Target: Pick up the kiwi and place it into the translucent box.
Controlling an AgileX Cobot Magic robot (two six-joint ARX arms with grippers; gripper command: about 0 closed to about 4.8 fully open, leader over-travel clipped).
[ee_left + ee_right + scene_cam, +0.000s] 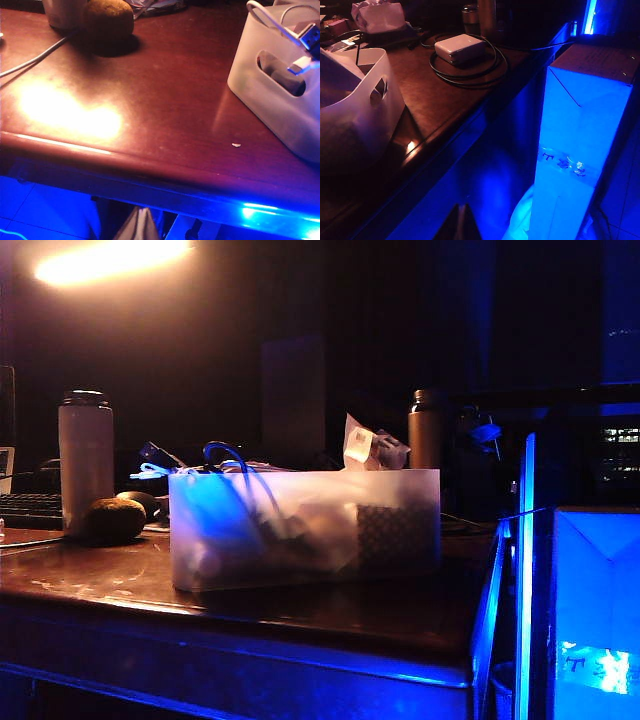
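The kiwi (112,520), brown and fuzzy, lies on the dark wooden table to the left of the translucent box (300,530). The frosted box holds cables and blurred shapes. In the left wrist view the kiwi (107,22) sits far across the table and the translucent box (280,95) shows its handle cutout. My left gripper (141,212) is shut and empty, low in front of the table's edge. My right gripper (461,207) is shut too, holding nothing, above the level of the table top beside the translucent box (355,110). Neither gripper shows in the exterior view.
A white bottle (85,455) stands right behind the kiwi, with a black mouse (140,502) and a keyboard (30,508) nearby. A brown bottle (425,430) stands behind the box. A white charger (459,48) with coiled cable lies on the table. A blue-glowing box (585,130) stands off the table's right.
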